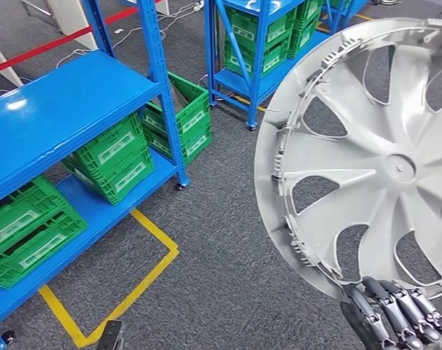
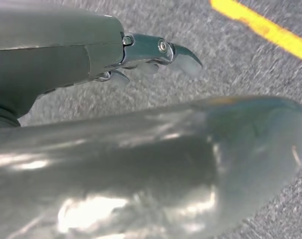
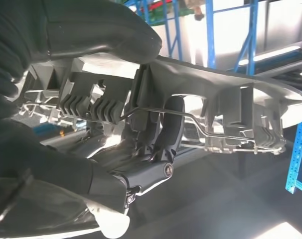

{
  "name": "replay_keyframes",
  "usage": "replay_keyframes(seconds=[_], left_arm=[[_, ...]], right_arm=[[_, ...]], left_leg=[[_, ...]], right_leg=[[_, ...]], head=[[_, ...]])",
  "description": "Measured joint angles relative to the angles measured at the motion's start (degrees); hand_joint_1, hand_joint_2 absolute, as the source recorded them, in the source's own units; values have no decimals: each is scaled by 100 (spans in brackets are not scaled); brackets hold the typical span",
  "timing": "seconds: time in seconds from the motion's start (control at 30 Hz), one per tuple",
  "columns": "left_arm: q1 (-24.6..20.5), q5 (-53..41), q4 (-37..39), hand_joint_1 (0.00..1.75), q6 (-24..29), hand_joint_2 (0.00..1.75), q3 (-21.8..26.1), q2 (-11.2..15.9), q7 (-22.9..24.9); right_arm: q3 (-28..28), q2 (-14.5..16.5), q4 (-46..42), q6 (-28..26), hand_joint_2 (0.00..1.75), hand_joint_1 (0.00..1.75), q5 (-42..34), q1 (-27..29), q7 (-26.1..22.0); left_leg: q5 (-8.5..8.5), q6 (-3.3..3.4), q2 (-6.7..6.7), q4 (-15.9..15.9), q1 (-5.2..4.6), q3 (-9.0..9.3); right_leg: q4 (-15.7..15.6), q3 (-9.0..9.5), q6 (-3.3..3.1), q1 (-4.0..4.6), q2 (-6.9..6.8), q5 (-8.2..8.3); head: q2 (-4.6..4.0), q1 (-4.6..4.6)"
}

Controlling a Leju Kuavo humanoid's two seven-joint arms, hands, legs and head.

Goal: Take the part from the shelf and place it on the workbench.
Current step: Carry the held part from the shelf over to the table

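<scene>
One part (image 1: 373, 157), a silver hubcap with curved spokes and cut-outs, is seen at the right of the head view, held up on edge above the grey floor (image 1: 219, 262). Two blue shelves are seen: one at the left (image 1: 65, 109) and one further back (image 1: 251, 65). Green crates are stacked on both; about six are counted in the head view, two at the lower left (image 1: 26, 230), two under the left shelf's top board (image 1: 111, 157), and two beside its post (image 1: 183, 120), with more on the far shelf (image 1: 262, 36). A yellow line (image 1: 125, 292) is marked on the floor, and a red tape (image 1: 48, 44) is stretched behind the left shelf.

The right hand (image 1: 394, 313) is seen at the part's lower rim. In the right wrist view the thumb (image 3: 100, 30) is laid over one face of the rim and the dark fingers (image 3: 168, 134) are curled against the clipped inner side, so the part (image 3: 225, 99) is gripped between them.

The left hand (image 2: 142, 52) is shown above the floor, blurred; one finger is stretched out and nothing is seen in it, but how far the rest are spread cannot be told.
</scene>
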Motion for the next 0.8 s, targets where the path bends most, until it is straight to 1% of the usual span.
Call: replay_keyframes(seconds=[0.03,0.07,0.1,0.13,0.17,0.2,0.23,0.27,0.3,0.33,0.37,0.4,0.43,0.47,0.5,0.53,0.57,0.6,0.63,0.67,0.7,0.73,0.77,0.8], left_arm=[[1,-5,-1,0,0,0,8,3,-3],[7,-8,-1,0,0,0,16,11,-5],[19,-9,-1,0,0,0,24,17,-7],[32,-12,0,0,0,0,28,23,-6],[42,-14,1,0,1,0,32,30,-4],[44,-16,1,0,1,0,34,34,-3],[42,-18,0,0,2,0,38,38,-1],[39,-19,-1,0,2,0,42,39,-1],[38,-20,-1,0,2,0,47,44,0],[38,-26,-1,0,-5,0,52,50,0],[39,-33,-1,0,-19,0,57,57,0],[40,-42,-1,0,-39,0,61,67,1],[40,-57,-1,0,-64,0,63,73,1],[38,-73,-1,0,-88,0,66,79,-1],[37,-91,-1,0,-107,0,67,85,-4],[40,-107,-1,0,-122,0,67,90,-8],[47,-116,-1,0,-136,0,67,95,-12],[62,-120,0,0,-144,0,67,99,-15],[81,-121,1,0,-152,0,67,102,-15],[98,-121,1,0,-156,0,67,104,-15],[110,-121,1,0,-156,0,67,105,-15],[116,-121,1,0,-156,0,67,108,-15],[117,-121,1,0,-156,0,67,114,-15],[117,-121,1,0,-155,0,67,125,-15]], right_arm=[[-16,21,0,0,175,175,-3,-2,-30],[-27,37,1,0,175,175,-4,-3,-51],[-37,51,1,0,175,175,-4,-5,-72],[-46,67,2,0,175,175,-4,2,-96],[-61,87,2,0,175,175,-4,19,-124],[-84,113,2,0,175,175,-4,47,-155],[-111,142,2,0,175,175,-4,80,-185],[-138,168,1,0,175,175,-4,112,-210],[-166,196,1,0,175,175,-4,139,-242],[-197,233,-1,0,175,175,-3,168,-291],[-235,286,-3,0,175,175,-3,202,-356],[-279,355,-5,0,175,175,-3,244,-433],[-327,436,-9,0,175,175,-4,293,-510],[-373,523,-18,0,175,175,-6,341,-575],[-416,605,-28,-1,175,175,-8,379,-629],[-458,680,-38,-1,175,175,-8,409,-677],[-494,743,-46,-2,175,175,-8,433,-713],[-522,792,-49,-2,175,175,-8,450,-738],[-545,830,-50,-2,175,175,-8,465,-758],[-562,865,-50,-2,175,175,-7,482,-773],[-575,894,-50,-2,175,175,-4,498,-785],[-587,918,-49,-2,175,175,0,512,-793],[-597,938,-49,-2,175,175,5,526,-798],[-608,952,-49,-2,175,175,10,541,-801]], left_leg=[[23,24,89,-42,11,10],[34,41,182,-63,9,14],[35,56,269,-68,2,10],[32,58,365,-66,-5,5],[27,56,457,-63,-9,3],[20,48,544,-62,-9,3],[10,33,625,-60,-7,11],[-5,11,697,-54,-6,23],[-28,-22,762,-42,-16,32],[-54,-59,822,-22,-30,46],[-74,-93,876,-6,-46,57],[-87,-125,929,6,-59,65],[-94,-152,983,13,-58,79],[-114,-185,994,20,-44,84],[-179,-216,912,83,-26,69],[-308,-239,774,250,-9,8],[-487,-254,600,535,4,-109],[-687,-253,446,921,7,-274],[-850,-246,370,1319,7,-455],[-924,-233,335,1608,5,-596],[-881,-211,316,1708,1,-659],[-722,-179,290,1581,-7,-624],[-487,-139,231,1267,-18,-505],[-263,-92,100,884,-31,-353]], right_leg=[[171,-101,26,9,-168,-113],[472,-247,50,6,-372,-287],[850,-432,83,-2,-525,-482],[1211,-601,112,-17,-593,-631],[1452,-706,138,-33,-629,-697],[1475,-697,158,-48,-654,-653],[1269,-565,173,-64,-691,-517],[896,-340,183,-77,-773,-339],[492,-105,184,-72,-912,-209],[175,88,153,-67,-1011,-121],[-5,197,112,-54,-1081,-91],[-56,225,62,-36,-1084,-101],[-49,219,7,-33,-1009,-90],[-46,206,-34,-33,-950,-82],[-47,198,-74,-35,-886,-72],[-54,194,-115,-40,-824,-62],[-59,193,-147,-44,-759,-53],[-59,189,-169,-36,-688,-51],[-58,186,-185,-26,-611,-48],[-57,187,-193,-12,-526,-46],[-54,191,-200,3,-436,-44],[-51,198,-202,16,-344,-43],[-47,209,-203,25,-256,-43],[-44,215,-200,26,-180,-41]], head=[[0,22],[0,41],[0,58],[0,59],[0,58],[0,59],[0,60],[0,59],[0,62],[0,57],[0,52],[0,46],[0,38],[0,37],[0,30],[0,23],[0,13],[0,4],[0,1],[0,-1],[0,1],[0,1],[0,1],[0,3]])
